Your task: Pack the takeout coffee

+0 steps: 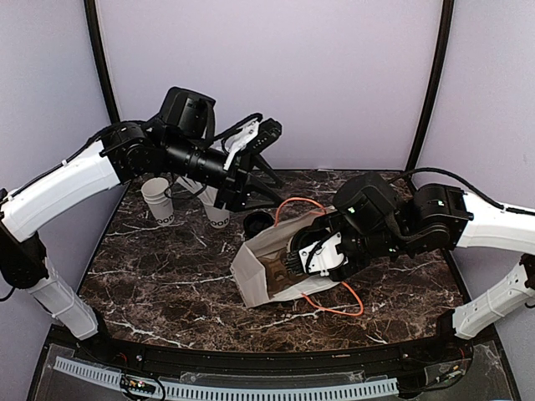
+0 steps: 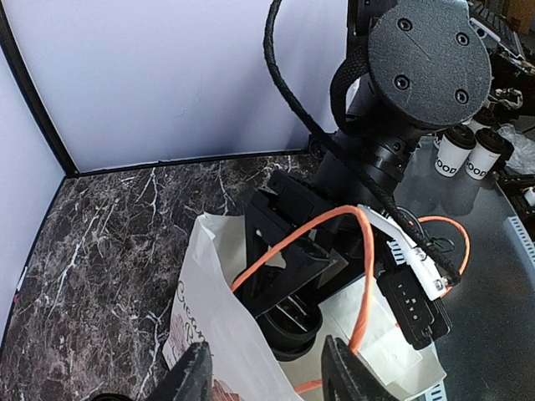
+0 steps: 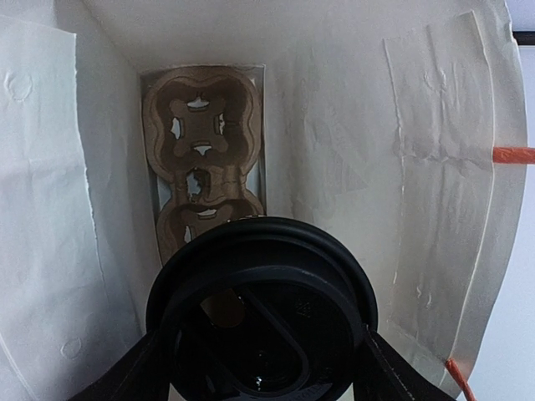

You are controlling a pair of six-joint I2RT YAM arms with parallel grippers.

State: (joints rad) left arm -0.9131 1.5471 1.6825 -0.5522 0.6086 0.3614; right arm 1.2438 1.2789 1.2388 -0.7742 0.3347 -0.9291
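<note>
Our right gripper clamps the coffee deep in the bag, aiming for the tray; the left gripper gapes, seemingly empty.

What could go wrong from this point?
The takeout coffee, in the right gripper, may miss a hole of the brown carrier and tip. The orange handle loops over that arm and could snag on withdrawal. The left gripper is off the bag, which may slide.

Bag walls crowd the takeout coffee — carrier beyond.
</note>
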